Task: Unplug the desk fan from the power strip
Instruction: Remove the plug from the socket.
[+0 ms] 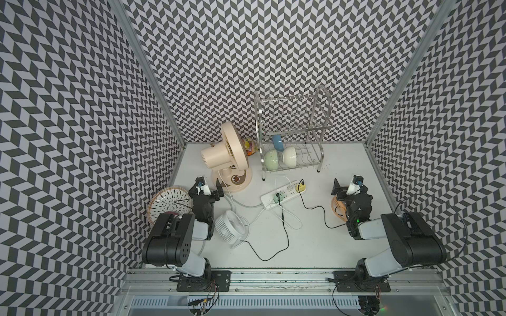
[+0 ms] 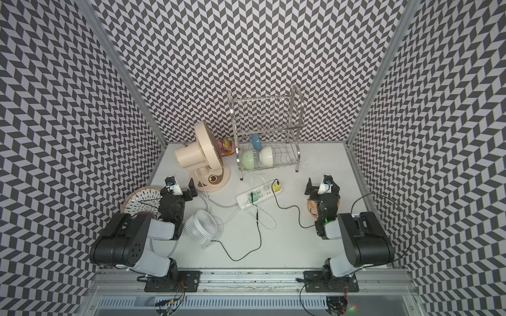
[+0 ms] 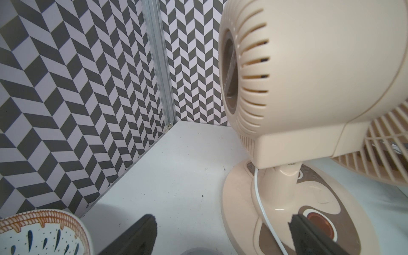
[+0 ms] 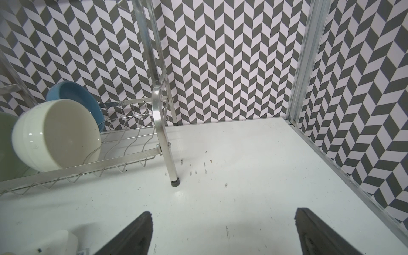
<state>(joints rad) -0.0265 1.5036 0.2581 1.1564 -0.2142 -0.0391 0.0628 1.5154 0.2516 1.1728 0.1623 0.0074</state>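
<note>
Left hand (image 3: 223, 220) spread wide near beige desk fan (image 3: 309, 77) base; markings illegible.

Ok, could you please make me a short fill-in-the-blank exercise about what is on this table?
1. The left hand and the right hand are both ____.
2. The beige desk fan stands nearer to the ____ arm.
3. The adapter at the far end of the power strip is ____ in colour.
Missing words: open, left, yellow.
</note>
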